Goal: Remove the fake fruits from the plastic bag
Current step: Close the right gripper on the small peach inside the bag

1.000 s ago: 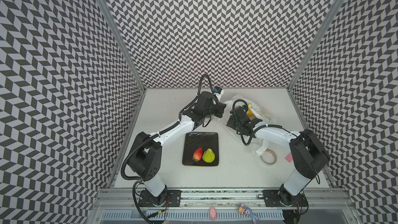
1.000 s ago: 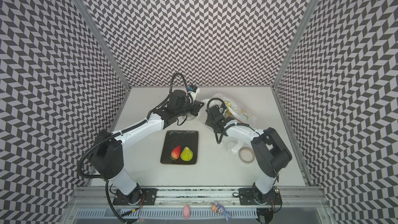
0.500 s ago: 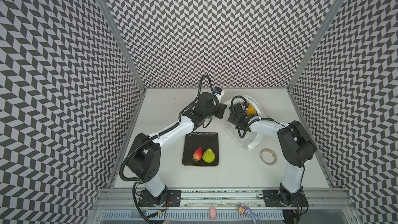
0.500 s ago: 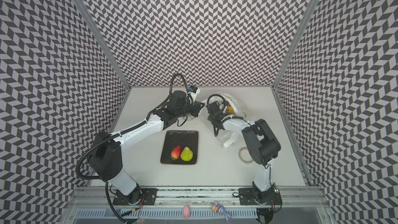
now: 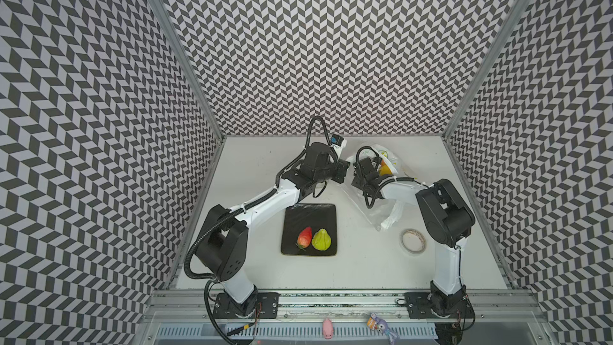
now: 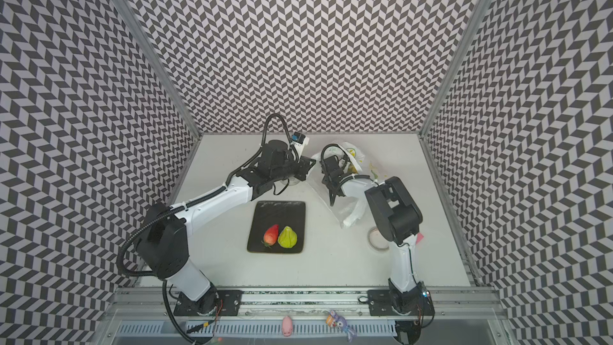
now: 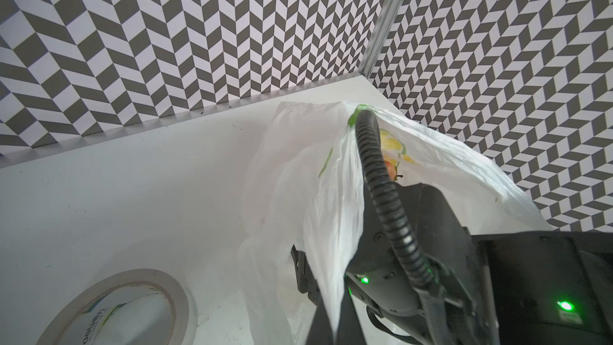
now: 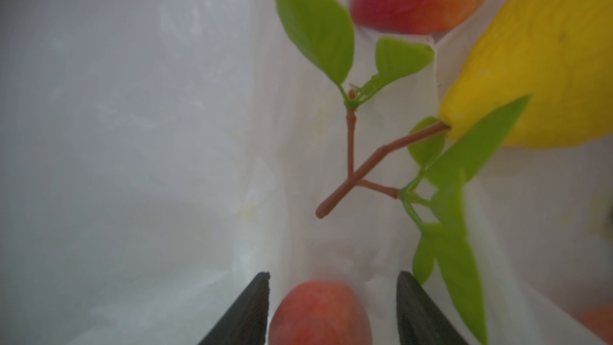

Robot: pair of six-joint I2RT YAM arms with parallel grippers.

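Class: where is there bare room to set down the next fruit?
The far half of the black square plate, beyond the red strawberry and green pear, is bare; so is the white table between plate and beige tape roll. It is crowded around the translucent plastic bag.

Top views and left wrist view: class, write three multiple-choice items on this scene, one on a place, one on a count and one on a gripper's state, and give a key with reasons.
1. Where does the strawberry lie relative to the black tray?
A on it; B beside it; C under it.

2. How many fruits lie on that tray?
A one; B two; C four.

3. The left gripper is:
A open, holding nothing; B shut on the plastic bag; C shut on the strawberry.

Key:
1 A: in both top views the strawberry rests on the tray, next to the green pear.
2 B: only those two fruits show there.
3 B: the left wrist view shows bag film pinched between its fingers.
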